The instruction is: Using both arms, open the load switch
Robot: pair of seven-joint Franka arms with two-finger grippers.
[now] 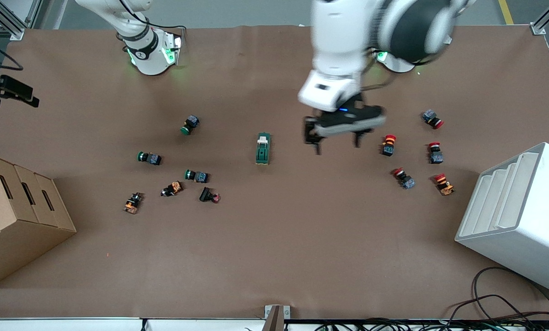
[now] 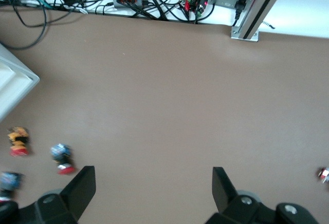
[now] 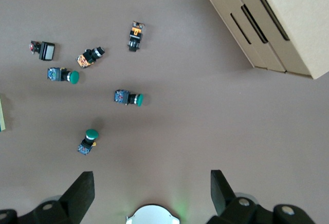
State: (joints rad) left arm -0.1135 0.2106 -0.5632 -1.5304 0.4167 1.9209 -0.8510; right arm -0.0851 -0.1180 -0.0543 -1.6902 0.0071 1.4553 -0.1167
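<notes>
The load switch (image 1: 263,148) lies flat near the middle of the brown desk (image 1: 274,257), its cream lever end pointing toward the robots' bases. The left pincer (image 1: 336,140) hangs in the air with its fingers spread wide and empty, over bare desk between the load switch and the red-capped push buttons (image 1: 388,145). The right pincer (image 3: 149,193) is likewise spread and empty, high over bare desk to the side of the green-capped push buttons (image 3: 128,98) near the cardboard box (image 3: 277,23)
</notes>
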